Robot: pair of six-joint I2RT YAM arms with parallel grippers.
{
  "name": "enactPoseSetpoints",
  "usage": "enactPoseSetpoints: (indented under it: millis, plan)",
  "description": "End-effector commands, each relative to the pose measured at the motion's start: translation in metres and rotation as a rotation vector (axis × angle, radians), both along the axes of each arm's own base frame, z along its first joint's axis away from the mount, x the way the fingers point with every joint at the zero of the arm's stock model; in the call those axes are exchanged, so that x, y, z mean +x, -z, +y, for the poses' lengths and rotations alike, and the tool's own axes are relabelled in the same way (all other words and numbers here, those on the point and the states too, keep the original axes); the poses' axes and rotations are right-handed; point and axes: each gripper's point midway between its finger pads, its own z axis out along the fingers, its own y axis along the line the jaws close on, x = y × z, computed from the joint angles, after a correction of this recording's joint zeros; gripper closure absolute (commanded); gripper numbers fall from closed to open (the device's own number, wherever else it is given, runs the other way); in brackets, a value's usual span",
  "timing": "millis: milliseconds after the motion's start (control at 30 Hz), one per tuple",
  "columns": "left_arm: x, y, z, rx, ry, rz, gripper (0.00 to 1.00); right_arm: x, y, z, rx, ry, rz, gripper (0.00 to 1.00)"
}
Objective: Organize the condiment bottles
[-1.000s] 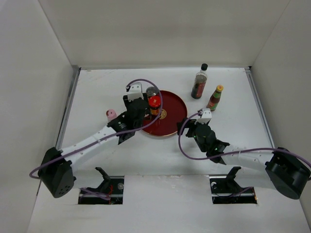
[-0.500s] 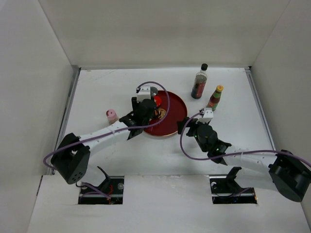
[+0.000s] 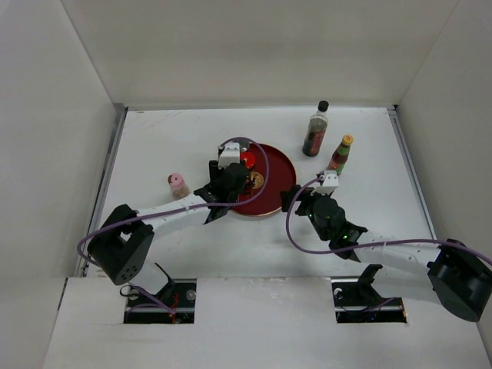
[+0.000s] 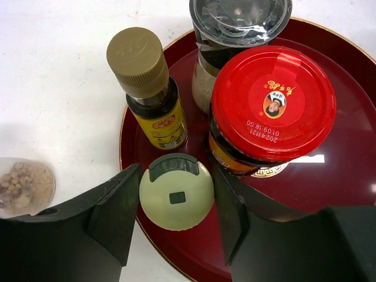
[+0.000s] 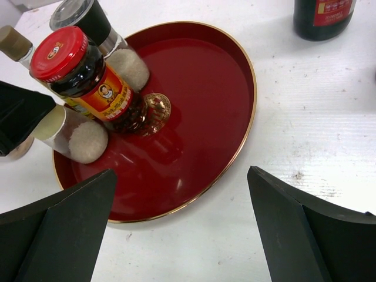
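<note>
Since a second ago my left fingers [image 4: 111, 217] have moved in over the red tray [image 4: 343, 176], opening around the cream-capped bottle [image 4: 176, 191] beside the red-lidded jar [image 4: 273, 103] (base landed? I cannot tell), so a fourth bottle is nearly placed. My right fingers [image 5: 59, 217] gape, empty.

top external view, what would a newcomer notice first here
The round red tray sits mid-table, its left side crowded, the red-lidded jar brightest. The left gripper is opening around a cream-capped bottle there; a dark bottle and a yellow-capped bottle stand off-tray, back right.
</note>
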Motion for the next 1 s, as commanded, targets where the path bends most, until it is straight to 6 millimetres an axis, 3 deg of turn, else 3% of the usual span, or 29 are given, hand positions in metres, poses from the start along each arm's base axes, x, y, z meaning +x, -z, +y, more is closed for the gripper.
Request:
enactPoseSetpoints:
  millis: [0, 133, 233, 333, 467, 600, 767, 967]
  plan:
    - [0.001, -0.019, -0.001, -0.061, -0.015, -0.063, 0.46, 0.005, -0.019, 0.001, 0.056, 0.01, -0.047, 0.0]
    - [-0.007, -0.042, 0.01, -0.09, -0.033, -0.116, 0.2, 0.006, -0.021, 0.002, 0.052, 0.012, -0.054, 0.0]
    - [-0.016, -0.067, 0.022, -0.123, -0.047, -0.162, 0.15, 0.006, -0.015, 0.005, 0.047, 0.002, -0.037, 0.0]
    - [-0.023, -0.079, 0.042, -0.145, -0.083, -0.19, 0.15, 0.007, -0.016, 0.004, 0.04, 0.007, -0.042, 0.0]
    - [-0.022, -0.066, 0.091, -0.117, -0.199, -0.134, 0.12, 0.006, -0.013, 0.006, 0.046, 0.002, -0.032, 0.0]
    - [-0.019, -0.051, 0.123, -0.109, -0.28, -0.088, 0.12, 0.008, -0.015, 0.006, 0.04, 0.003, -0.039, 0.0]
    - [-0.015, -0.046, 0.156, -0.081, -0.394, -0.106, 0.12, 0.008, -0.008, 0.01, 0.029, -0.007, -0.02, 0.0]
    - [0.003, -0.017, 0.176, -0.052, -0.466, -0.065, 0.14, 0.007, -0.007, 0.011, 0.031, -0.012, -0.018, 0.0]
